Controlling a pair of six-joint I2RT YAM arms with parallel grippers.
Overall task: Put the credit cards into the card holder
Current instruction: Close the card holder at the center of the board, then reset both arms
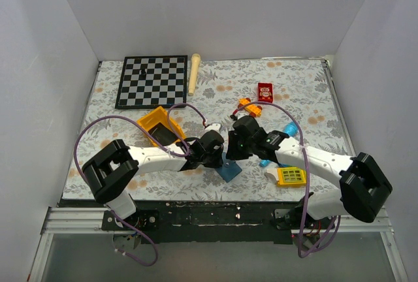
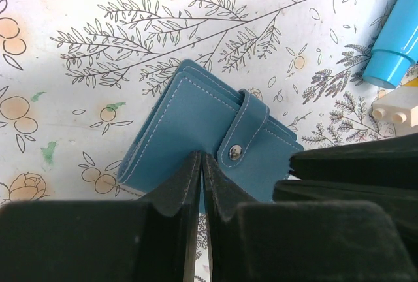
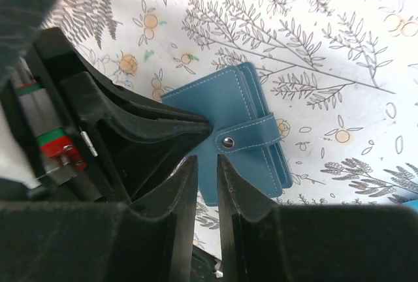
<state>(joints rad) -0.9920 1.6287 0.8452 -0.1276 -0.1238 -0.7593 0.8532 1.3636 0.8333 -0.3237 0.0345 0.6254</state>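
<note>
While the card holder (image 2: 196, 132) lies snapped shut on the bench (image 2: 98, 8), my left jaws and right jaws sit nearly closed over it; can't tell if either's pinching; opening step, so next I'd pop that snap.

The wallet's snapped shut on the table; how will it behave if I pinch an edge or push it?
The card holder looks like soft stitched leather, so it probably flexes when pinched by one edge. Its snap tab is fastened, so it likely stays closed. Lying flat on the table, it should slide, not roll.
</note>
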